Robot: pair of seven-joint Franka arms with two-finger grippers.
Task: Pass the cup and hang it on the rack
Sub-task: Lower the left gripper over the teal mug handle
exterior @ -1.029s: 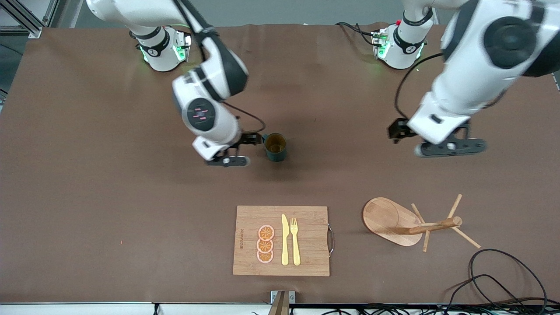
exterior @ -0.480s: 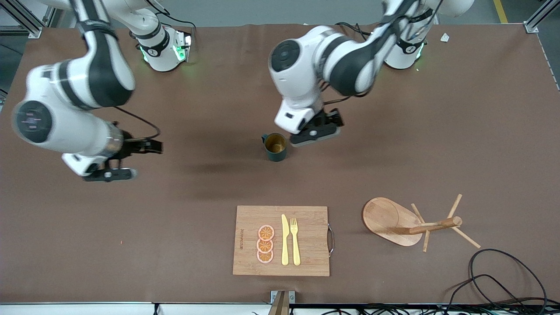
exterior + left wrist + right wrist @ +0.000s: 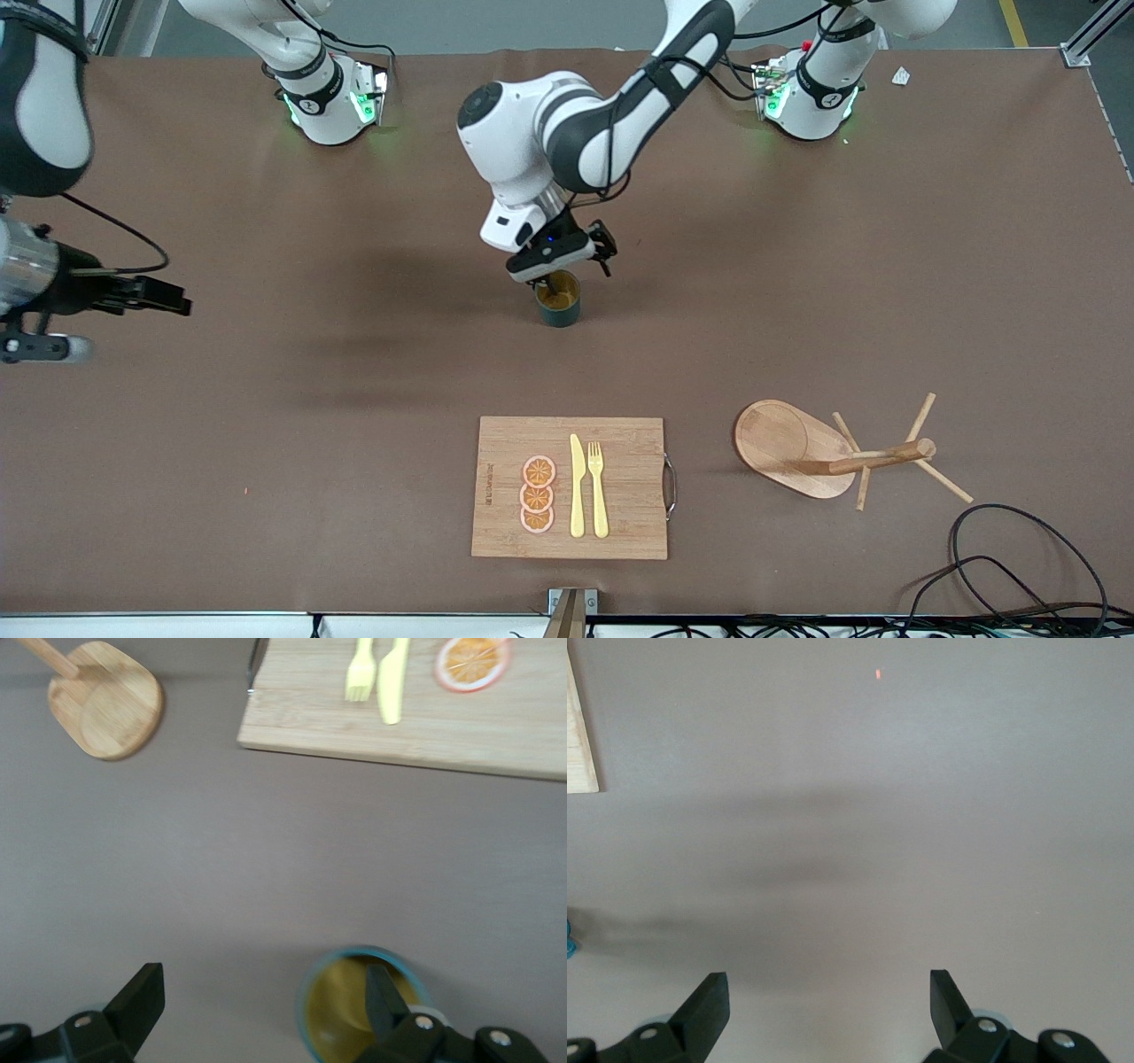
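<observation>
The cup (image 3: pixel 559 304) stands mid-table. The left gripper (image 3: pixel 257 1010) is in the air above it with jaws wide; it should close squarely on the rim. The right gripper (image 3: pixel 824 1010), jaws wide, is still moving toward its table end.

Both arms are glossy white shells broken by black joint bands — round black caps sit on the elbow housings. Green lights glow at the two white bases, where thin black cables run. The left gripper (image 3: pixel 556 266) and right gripper (image 3: pixel 40 323) are black, with small silver screws at the finger mounts.
</observation>
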